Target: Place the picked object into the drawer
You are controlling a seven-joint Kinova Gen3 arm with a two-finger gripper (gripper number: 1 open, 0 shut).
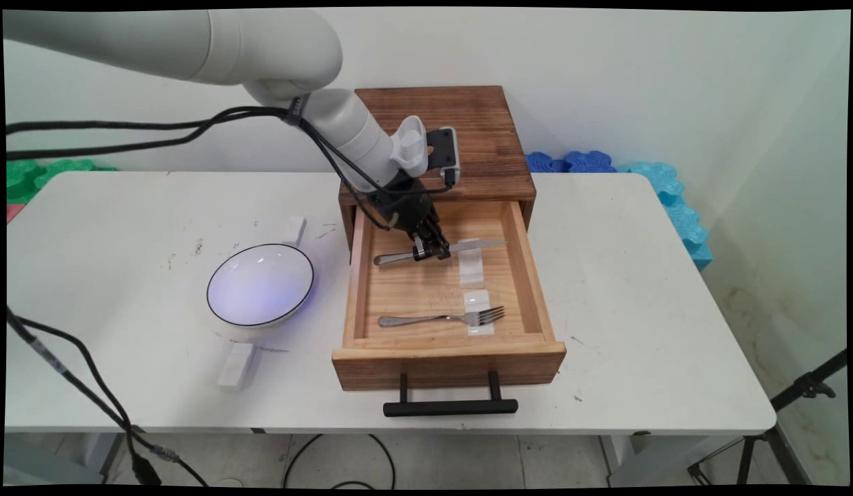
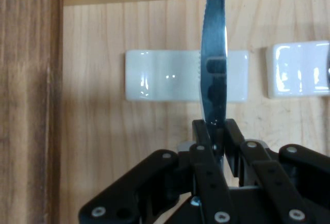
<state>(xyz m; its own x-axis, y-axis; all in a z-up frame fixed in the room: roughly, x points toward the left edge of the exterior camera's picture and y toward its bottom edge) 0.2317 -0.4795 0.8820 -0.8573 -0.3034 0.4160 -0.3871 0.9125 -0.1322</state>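
A wooden box with an open drawer (image 1: 530, 275) stands in the middle of the table. In the drawer's rear half my gripper (image 1: 432, 253) is shut on a metal knife (image 1: 478, 244), gripping it near the middle of its length. In the hand view the knife's blade (image 2: 214, 74) rises from between my fingers (image 2: 203, 133) across a white rest (image 2: 154, 75). The knife's blade end lies over that white rest (image 1: 471, 269) in the main view. A fork (image 1: 440, 318) lies in the drawer's front half with its tines on a second white rest (image 1: 479, 310).
A white bowl with a dark rim (image 1: 260, 284) sits on the table left of the drawer, with a white block (image 1: 235, 364) in front of it and another (image 1: 294, 231) behind. The drawer's black handle (image 1: 450, 406) juts toward the table's near edge.
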